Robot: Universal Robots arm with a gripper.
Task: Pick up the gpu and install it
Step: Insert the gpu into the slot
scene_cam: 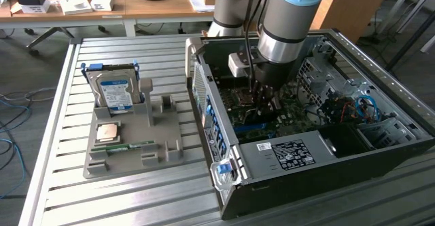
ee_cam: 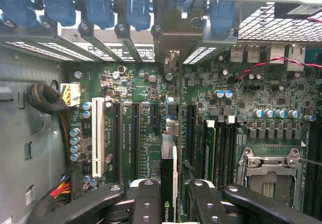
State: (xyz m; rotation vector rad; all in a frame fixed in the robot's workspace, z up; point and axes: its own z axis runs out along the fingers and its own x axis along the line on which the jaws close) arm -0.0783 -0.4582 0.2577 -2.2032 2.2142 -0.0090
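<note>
The gpu (ee_cam: 168, 153) is seen edge-on in the wrist view: a thin dark card with a green logo near the fingers and a silvery metal bracket (ee_cam: 172, 38) at its far end, up against the case's rear slot wall. My gripper (ee_cam: 170, 206) is shut on it, with a black finger (ee_cam: 146, 204) on each side. The card stands upright over the motherboard (ee_cam: 126, 83), in line with the black expansion slots. I cannot tell whether it is seated in a slot. In the exterior view my gripper (scene_cam: 262, 101) reaches down into the open computer case (scene_cam: 380, 149).
A white slot (ee_cam: 98, 136), a memory stick (ee_cam: 210, 148) and the CPU socket (ee_cam: 269, 176) flank the card. Red and black wires (ee_cam: 271, 63) run near the rear ports. Outside the case, a grey tray (scene_cam: 160, 134) holds a hard drive (scene_cam: 115, 91), a processor (scene_cam: 109, 132) and a memory stick (scene_cam: 126, 145).
</note>
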